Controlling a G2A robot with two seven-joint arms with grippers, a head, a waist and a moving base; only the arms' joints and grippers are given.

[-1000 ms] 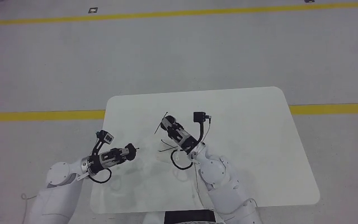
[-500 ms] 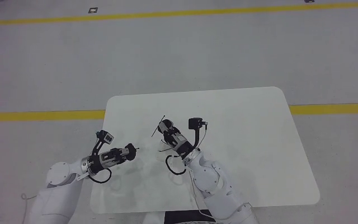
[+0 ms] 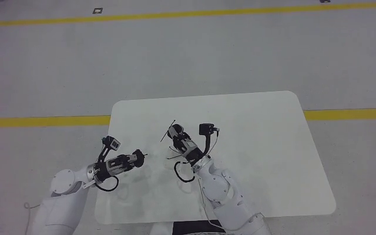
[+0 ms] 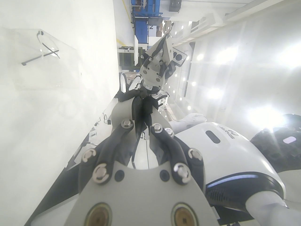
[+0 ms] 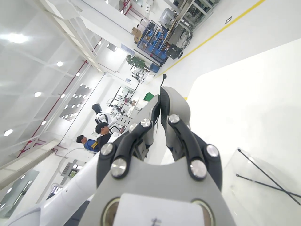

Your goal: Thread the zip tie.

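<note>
**A:** So, L side first. What's the left gripper (image 3: 140, 156) doing?

**B:** It hangs over the near-left part of the table (image 3: 264, 147), tips aimed rightward at the other arm. On the L wrist cam its fingers (image 4: 128, 124) are pressed together. Can't tell if anything thin is pinched btwn them.

**A:** And the zip tie (image 3: 168, 130)?

**B:** Mid-table, up off the surface, in the right gripper (image 3: 174, 131). On the R wrist cam the fingers are clamped on the strap, w/ the head end poking just past the tips.

**A:** Long axis?

**B:** From the top cam it's a thin dark line slanting past the R fingertips. One end is farther from the robot, the other is nearer and leans toward the L arm.

**A:** Which arm's closer, then?

**B:** R already has it. L is well apart, off to the left and a bit nearer the robot. My read: no loop visible, so threading isn't done yet. The next move prob. needs L to close the gap rightward and meet the free end along that slant, or the tail misses the head slot.

**A:** Anything else by R?

**B:** Spare ties (image 5: 268, 182), two crossed, lying in a clear tray (image 5: 249, 198) just beside the R arm on the robot's side. Not touched by either gripper.
</note>
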